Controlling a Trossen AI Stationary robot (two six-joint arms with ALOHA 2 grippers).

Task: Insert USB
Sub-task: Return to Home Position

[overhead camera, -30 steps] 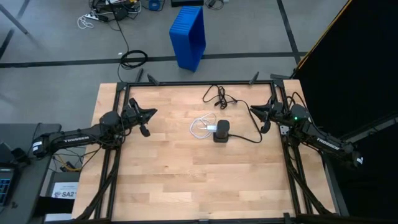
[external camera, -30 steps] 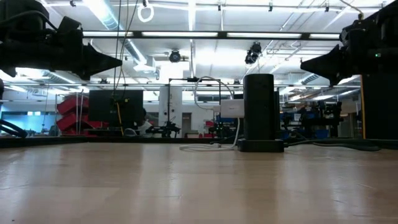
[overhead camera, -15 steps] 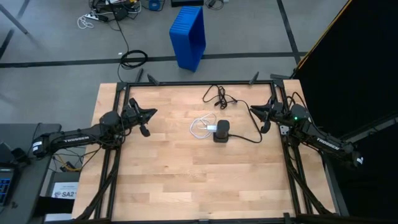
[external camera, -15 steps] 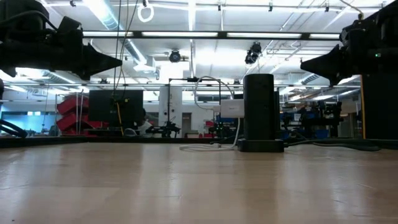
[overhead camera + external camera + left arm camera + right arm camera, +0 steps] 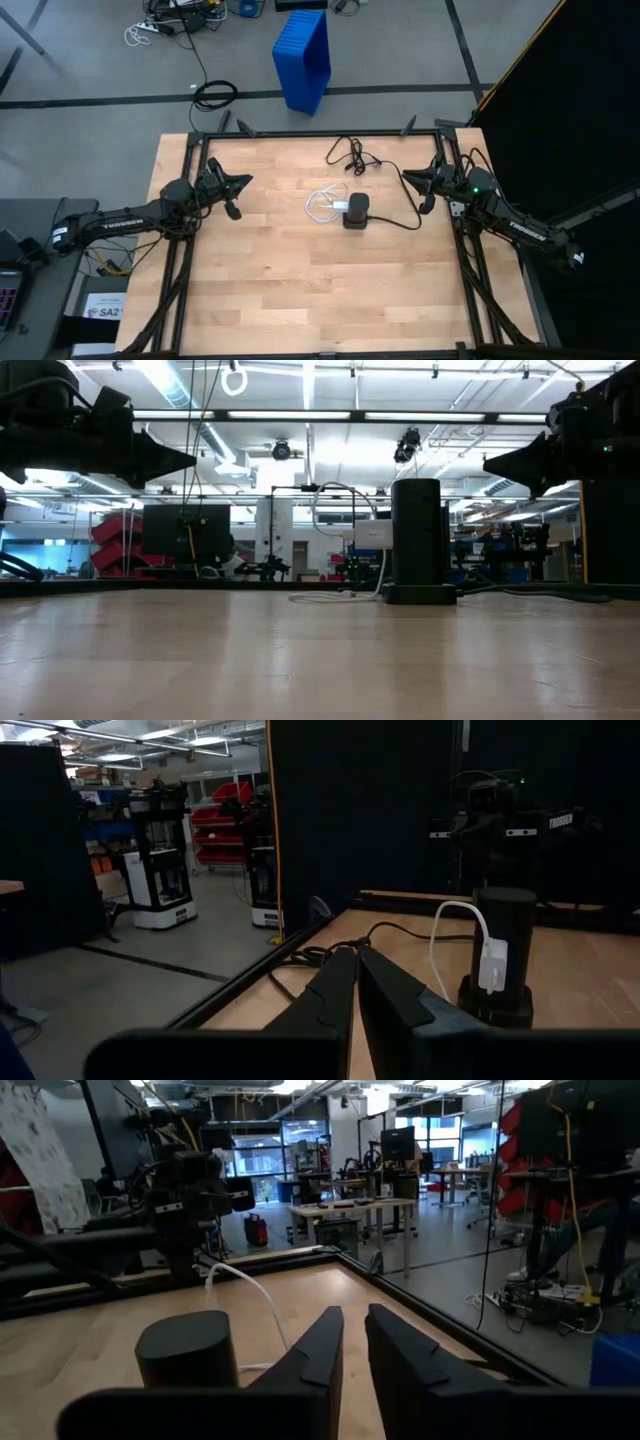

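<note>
Tabletop (image 5: 300, 285): left gripper (image 5: 244, 181), right gripper (image 5: 406, 176) closed, empty.

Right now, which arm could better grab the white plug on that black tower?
Likely left: the white charger adapter sits on the side of the black cylindrical tower facing the left end effector, hidden from the right end effector.

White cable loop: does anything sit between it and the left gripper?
Nothing visible does. Only bare table lies between the left gripper and the white cable loop, which ends at the white adapter on the black outlet tower. The right gripper hangs beyond the tower.
</note>
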